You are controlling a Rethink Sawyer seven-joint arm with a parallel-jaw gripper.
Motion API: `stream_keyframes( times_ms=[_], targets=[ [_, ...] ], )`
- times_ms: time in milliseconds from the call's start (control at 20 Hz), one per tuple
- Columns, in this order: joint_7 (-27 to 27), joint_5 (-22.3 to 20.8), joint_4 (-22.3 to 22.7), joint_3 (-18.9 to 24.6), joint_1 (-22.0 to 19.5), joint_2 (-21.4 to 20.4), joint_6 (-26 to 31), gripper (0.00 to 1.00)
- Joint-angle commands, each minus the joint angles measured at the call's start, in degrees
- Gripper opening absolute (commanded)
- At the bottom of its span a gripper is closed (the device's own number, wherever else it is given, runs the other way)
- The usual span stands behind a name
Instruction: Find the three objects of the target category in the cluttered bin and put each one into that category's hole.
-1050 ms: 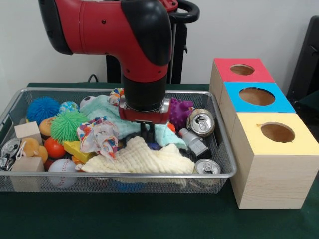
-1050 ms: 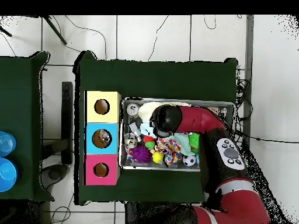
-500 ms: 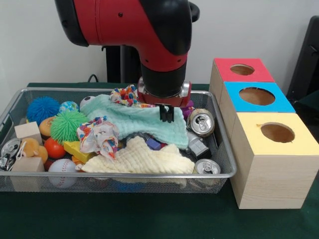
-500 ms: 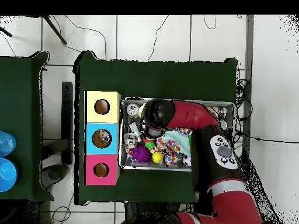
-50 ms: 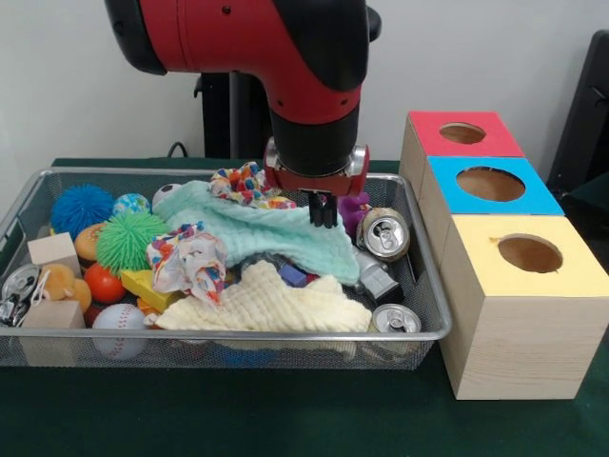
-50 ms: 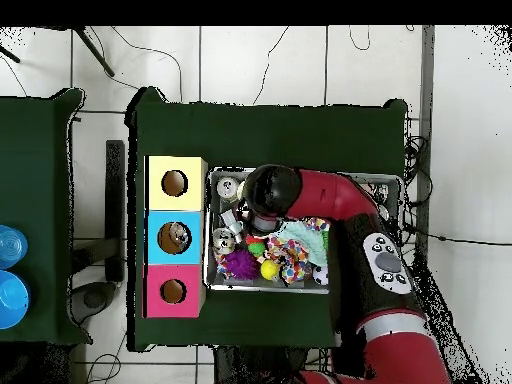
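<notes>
- Front view: the gripper point(image 5: 324, 215) is seen at frame centre, its fingers drawn narrow and pinched on the edge of the mint cloth point(image 5: 257, 231), which drapes across the wire bin point(image 5: 430, 303).
- The cloth is judged light, limp and prone to snagging; a bunched fold is the best hold.
- Overhead view: the gripper is hidden under the arm point(image 6: 330, 197); the mint cloth point(image 6: 305, 241) shows right of centre.

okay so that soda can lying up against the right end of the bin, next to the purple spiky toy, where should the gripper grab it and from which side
Judging by the front view, the can lies tilted with its pull-tab top facing the camera, so its round sides are exposed above. Come straight down and close across the body, behind the rim. The purple spiky toy and the wire bin wall leave little room for a sideways approach.
</notes>
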Motion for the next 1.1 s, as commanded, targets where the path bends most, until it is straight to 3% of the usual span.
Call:
stream_keyframes(
  times_ms=[50, 300, 650, 1100],
  targets=[
    [-1.7, -1.4, 4.7, 2.8, -4.7, 6.0, -9.1, 0.0],
    [-6.0, -3.7, 3.4, 3.7, -7.7, 8.2, -10.7, 0.0],
    [-7.3, -5.6, 3.6, 4.1, -8.5, 8.3, -12.2, 0.0],
    [-3.2, -5.1, 4.4, 3.6, -6.7, 7.5, -12.3, 0.0]
  ],
)
